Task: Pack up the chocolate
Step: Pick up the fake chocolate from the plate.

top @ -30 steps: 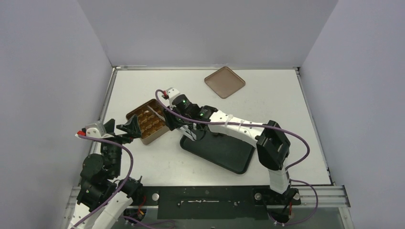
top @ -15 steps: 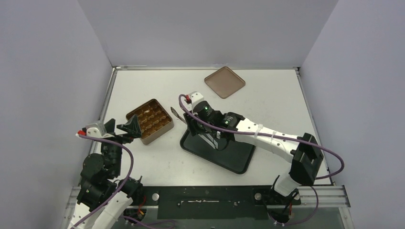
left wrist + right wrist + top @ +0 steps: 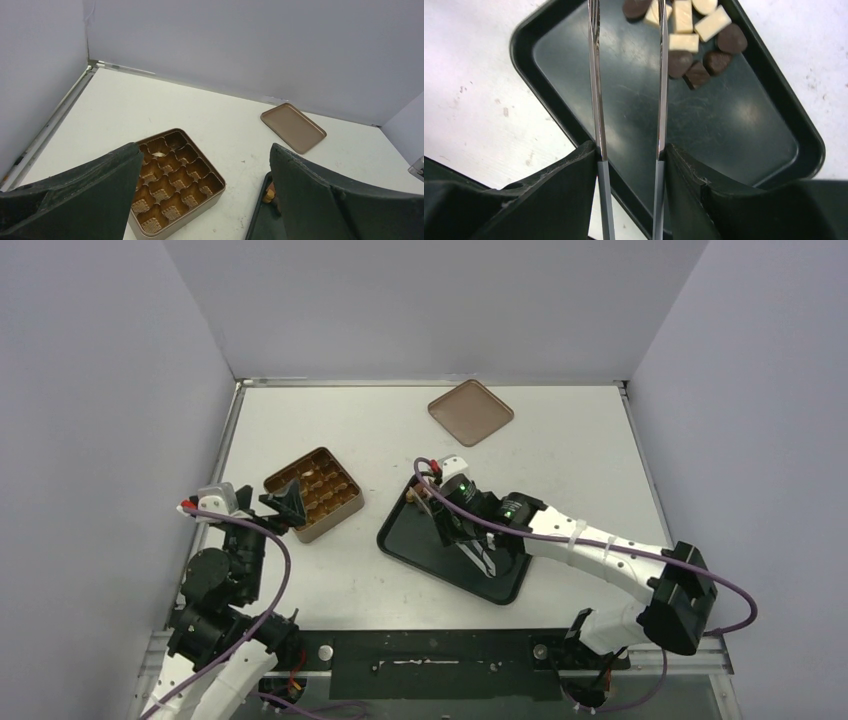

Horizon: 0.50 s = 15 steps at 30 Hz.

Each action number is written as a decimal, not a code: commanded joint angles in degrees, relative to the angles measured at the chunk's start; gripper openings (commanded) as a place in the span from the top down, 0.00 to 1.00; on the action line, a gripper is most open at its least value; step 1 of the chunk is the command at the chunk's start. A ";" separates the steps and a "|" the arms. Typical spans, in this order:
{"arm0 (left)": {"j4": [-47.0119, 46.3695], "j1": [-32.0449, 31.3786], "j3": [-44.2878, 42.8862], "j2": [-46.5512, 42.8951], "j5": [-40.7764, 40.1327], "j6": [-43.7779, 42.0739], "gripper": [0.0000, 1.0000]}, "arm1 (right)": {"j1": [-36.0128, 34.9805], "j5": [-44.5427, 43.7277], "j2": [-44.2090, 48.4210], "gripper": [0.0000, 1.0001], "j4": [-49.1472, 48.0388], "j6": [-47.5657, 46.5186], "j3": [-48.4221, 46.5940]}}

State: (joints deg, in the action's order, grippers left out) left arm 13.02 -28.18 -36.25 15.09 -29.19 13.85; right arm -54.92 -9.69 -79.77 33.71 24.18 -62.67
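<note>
1. Right hand (image 3: 629, 152), seen from its own wrist, clamps tweezers (image 3: 662, 75), their prongs apart above the tray (image 3: 734, 120). The chocolate (image 3: 684, 42), dark and white pieces, is heaped at the tray's far end.
2. From the left wrist, the left hand (image 3: 205, 150) gapes wide, left of the tray, beside the tin (image 3: 175, 182).
3. From above, the tin sits left of the tray and the lid (image 3: 471, 412) beyond it, all on the worktop (image 3: 580, 450).

Seen from the black base rail (image 3: 430, 652), the left arm (image 3: 215, 585) and the right arm (image 3: 600, 550) are both white shells linked by chunky black joint blocks. A purple cable (image 3: 287, 565) loops along each. Farthest from the rail, small green lights (image 3: 463, 484) glow on the right arm, near a red plug (image 3: 437, 466). The fingers (image 3: 75, 200) are matte, dark and wedge-shaped.
</note>
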 commanded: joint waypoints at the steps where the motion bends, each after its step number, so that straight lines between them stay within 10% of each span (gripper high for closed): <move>1: -2.03 -0.20 -0.23 1.39 1.90 -0.84 0.03 | 1.42 -2.72 4.79 0.52 3.10 2.79 1.62; 15: -1.77 -0.03 -0.45 2.17 2.40 -0.49 0.03 | 2.71 -1.99 9.34 0.52 8.91 5.19 6.67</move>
State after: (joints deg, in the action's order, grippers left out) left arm 13.04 -28.18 -36.25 17.21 -27.62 13.87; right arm -52.53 -11.27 -71.64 41.93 27.92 -56.53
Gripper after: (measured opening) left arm 0.974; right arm 0.483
